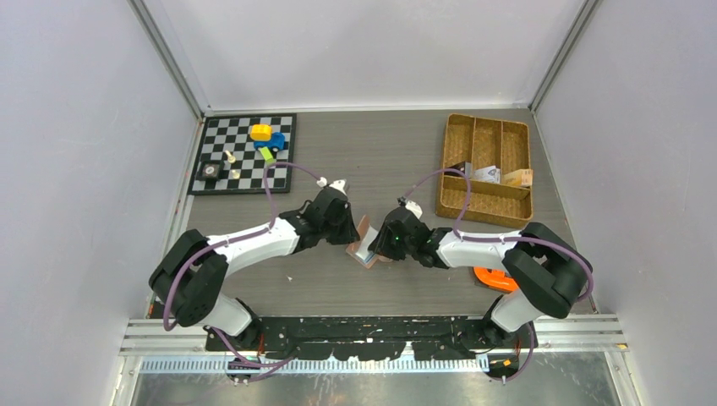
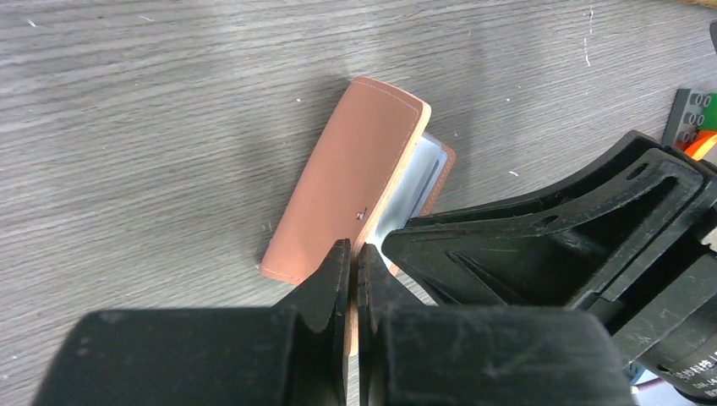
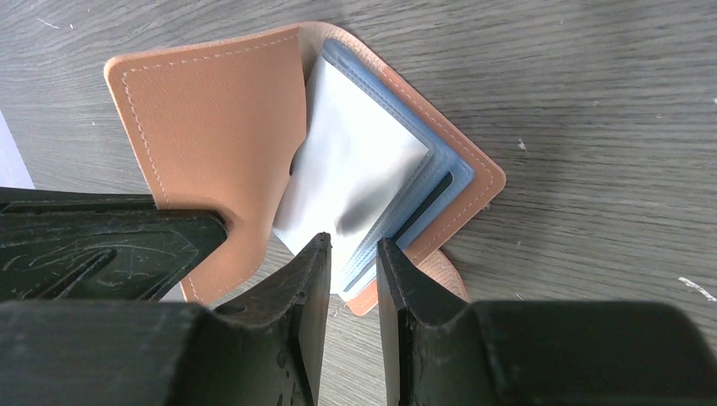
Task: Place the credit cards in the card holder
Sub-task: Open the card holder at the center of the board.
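Observation:
The salmon-pink card holder (image 1: 365, 241) lies open on the table between both arms. My left gripper (image 2: 353, 249) is shut on the edge of its cover flap (image 2: 355, 169) and holds the flap raised. In the right wrist view the card holder (image 3: 211, 127) shows clear blue-tinted inner sleeves (image 3: 423, 203) with a pale white card face (image 3: 355, 161) on top. My right gripper (image 3: 351, 245) stands a little apart at the corner of those sleeves, bare table showing between its fingers. Pale and dark credit cards (image 1: 485, 174) lie in the wicker tray.
The wicker tray (image 1: 486, 127) sits at the back right, with a small tan box (image 1: 517, 178) inside. A chessboard (image 1: 224, 135) with small toys lies at the back left. An orange object (image 1: 493, 278) lies under the right arm. A grey brick plate (image 2: 695, 114) is nearby.

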Controlling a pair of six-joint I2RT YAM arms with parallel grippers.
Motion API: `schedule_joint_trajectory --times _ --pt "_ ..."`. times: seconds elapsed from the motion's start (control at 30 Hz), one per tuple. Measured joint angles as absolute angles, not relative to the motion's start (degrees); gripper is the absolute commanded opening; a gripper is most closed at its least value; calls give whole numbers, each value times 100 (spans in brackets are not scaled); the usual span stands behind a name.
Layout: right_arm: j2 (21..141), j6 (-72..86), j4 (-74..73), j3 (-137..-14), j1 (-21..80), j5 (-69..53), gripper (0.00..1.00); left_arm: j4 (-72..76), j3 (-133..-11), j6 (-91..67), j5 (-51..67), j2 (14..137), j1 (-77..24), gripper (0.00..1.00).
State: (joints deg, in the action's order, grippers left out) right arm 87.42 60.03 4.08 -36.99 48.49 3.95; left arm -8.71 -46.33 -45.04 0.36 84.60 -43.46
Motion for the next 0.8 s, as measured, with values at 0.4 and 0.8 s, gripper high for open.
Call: schedule_joint_trajectory --times 0.4,0.8 --pt "8976 6038 749 -3767 4797 333 32 -1011 -4786 -3782 123 8630 -4066 0" --pt "9437 6031 1236 -3988 4613 161 29 -1114 -5039 -2961 156 8895 -3918 0"
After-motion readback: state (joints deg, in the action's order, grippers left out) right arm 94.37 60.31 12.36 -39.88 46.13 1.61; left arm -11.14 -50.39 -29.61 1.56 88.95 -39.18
